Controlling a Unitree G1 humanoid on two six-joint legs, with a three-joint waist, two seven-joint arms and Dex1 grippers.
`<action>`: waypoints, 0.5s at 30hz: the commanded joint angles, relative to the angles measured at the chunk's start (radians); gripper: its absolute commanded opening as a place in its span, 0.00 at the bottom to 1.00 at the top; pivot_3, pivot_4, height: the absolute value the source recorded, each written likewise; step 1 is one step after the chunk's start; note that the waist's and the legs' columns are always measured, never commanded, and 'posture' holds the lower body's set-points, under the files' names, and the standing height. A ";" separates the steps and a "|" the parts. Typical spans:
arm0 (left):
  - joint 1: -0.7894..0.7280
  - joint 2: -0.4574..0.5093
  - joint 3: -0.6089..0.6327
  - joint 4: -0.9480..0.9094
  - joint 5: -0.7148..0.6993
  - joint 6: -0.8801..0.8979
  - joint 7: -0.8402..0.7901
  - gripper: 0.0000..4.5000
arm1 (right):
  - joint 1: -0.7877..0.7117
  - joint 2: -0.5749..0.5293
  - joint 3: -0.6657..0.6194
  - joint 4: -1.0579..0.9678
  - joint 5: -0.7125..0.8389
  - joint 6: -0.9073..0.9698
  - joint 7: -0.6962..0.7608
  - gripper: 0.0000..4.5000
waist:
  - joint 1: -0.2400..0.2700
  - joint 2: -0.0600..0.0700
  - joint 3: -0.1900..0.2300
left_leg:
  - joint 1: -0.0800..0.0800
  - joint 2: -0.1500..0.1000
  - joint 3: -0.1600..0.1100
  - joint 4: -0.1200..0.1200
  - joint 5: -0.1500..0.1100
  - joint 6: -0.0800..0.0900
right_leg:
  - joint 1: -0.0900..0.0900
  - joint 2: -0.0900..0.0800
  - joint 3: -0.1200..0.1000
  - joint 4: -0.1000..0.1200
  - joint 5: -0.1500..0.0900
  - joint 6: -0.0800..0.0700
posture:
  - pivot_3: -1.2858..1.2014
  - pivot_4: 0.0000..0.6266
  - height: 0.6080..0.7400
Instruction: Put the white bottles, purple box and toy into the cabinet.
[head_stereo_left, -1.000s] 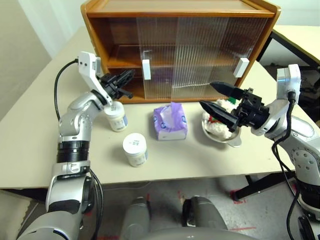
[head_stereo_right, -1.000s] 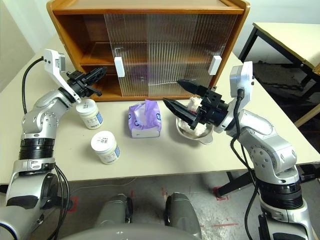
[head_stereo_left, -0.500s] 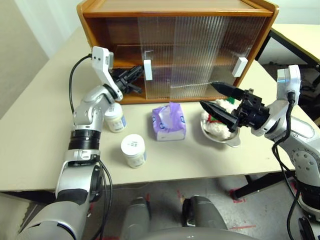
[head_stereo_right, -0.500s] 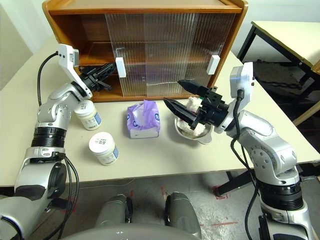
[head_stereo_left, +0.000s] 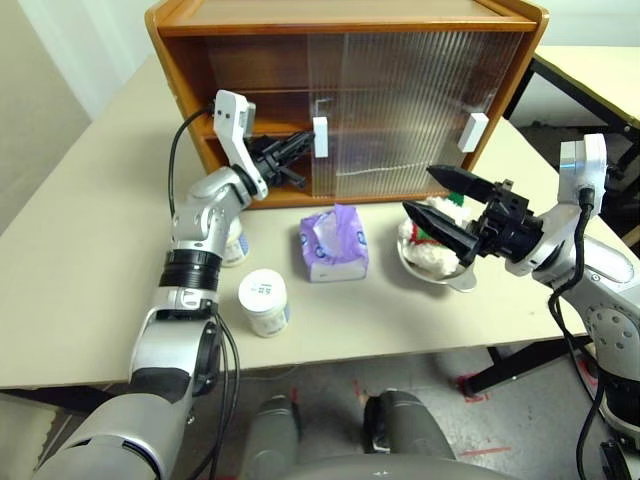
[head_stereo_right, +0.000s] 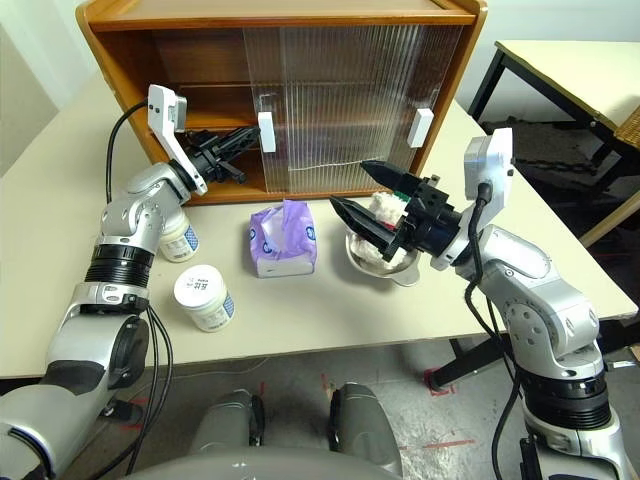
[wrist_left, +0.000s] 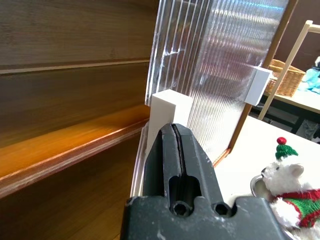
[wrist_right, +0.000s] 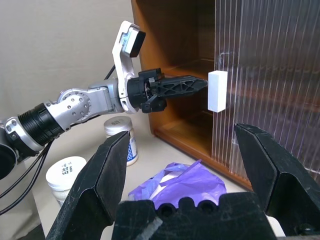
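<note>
On the left, the left gripper (head_stereo_left: 300, 147) had its fingers clenched together, empty, with the tips pressed against the white handle (head_stereo_left: 320, 138) of the cabinet's (head_stereo_left: 340, 25) left sliding door. That door stood partly slid aside, leaving the left end of the shelf open. Below the arm, one white bottle (head_stereo_left: 233, 243) stood half hidden behind the forearm, and the other (head_stereo_left: 264, 301) stood nearer the table's (head_stereo_left: 80, 270) front edge. The purple box (head_stereo_left: 334, 243) lay just in front of the cabinet, near the middle. To its right the toy (head_stereo_left: 432, 246) sat in a steel bowl (head_stereo_left: 448, 277), and the right gripper (head_stereo_left: 442, 200) hung over it with fingers spread wide, grasping nothing. The likely trouble was the closed tips slipping off the small handle, since they only pushed its side. The forearm also ran close to the rear bottle and might have tipped it.
</note>
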 joint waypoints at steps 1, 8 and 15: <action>-0.020 -0.011 -0.014 0.031 0.016 -0.014 -0.013 0.00 | 0.012 -0.008 -0.020 -0.027 0.005 0.000 -0.008 1.00 | -0.002 0.000 0.000 | 0.000 0.000 0.000 0.000 0.000 0.000 | 0.000 0.000 0.000 0.000 0.000 0.000 | 0.45 0.00 1.00; -0.020 -0.015 -0.012 0.045 0.020 -0.025 -0.016 0.00 | 0.012 -0.009 -0.022 -0.026 0.005 -0.002 -0.012 1.00 | -0.003 0.000 0.000 | 0.000 0.000 0.000 0.000 0.000 0.000 | 0.000 0.000 0.000 0.000 0.000 0.000 | 0.45 0.00 1.00; -0.025 -0.026 -0.013 0.067 0.027 -0.035 -0.018 0.00 | 0.011 -0.008 -0.023 -0.031 0.007 0.000 -0.018 1.00 | -0.003 0.000 0.000 | 0.000 0.000 0.000 0.000 0.000 0.000 | 0.000 0.000 0.000 0.000 0.000 0.000 | 0.45 0.00 1.00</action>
